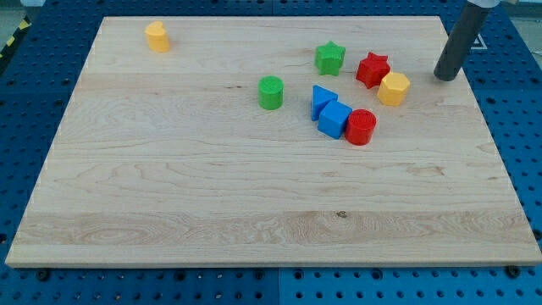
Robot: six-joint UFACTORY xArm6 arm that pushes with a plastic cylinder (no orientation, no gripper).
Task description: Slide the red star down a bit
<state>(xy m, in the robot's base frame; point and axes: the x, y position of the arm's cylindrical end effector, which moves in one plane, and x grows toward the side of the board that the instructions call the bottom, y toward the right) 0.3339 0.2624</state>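
The red star (pixel 372 69) lies on the wooden board at the upper right. A yellow hexagonal block (pixel 394 88) touches its lower right side. A green star (pixel 329 58) sits just to its left. My tip (pixel 445 77) rests on the board to the right of the red star, apart from it and from the yellow hexagonal block.
Below the stars, a blue triangular block (pixel 321 99), a blue cube (pixel 334 119) and a red cylinder (pixel 361 127) sit clustered together. A green cylinder (pixel 270 92) stands to their left. A yellow block (pixel 157 36) sits at the upper left. The board's right edge (pixel 487 127) is near my tip.
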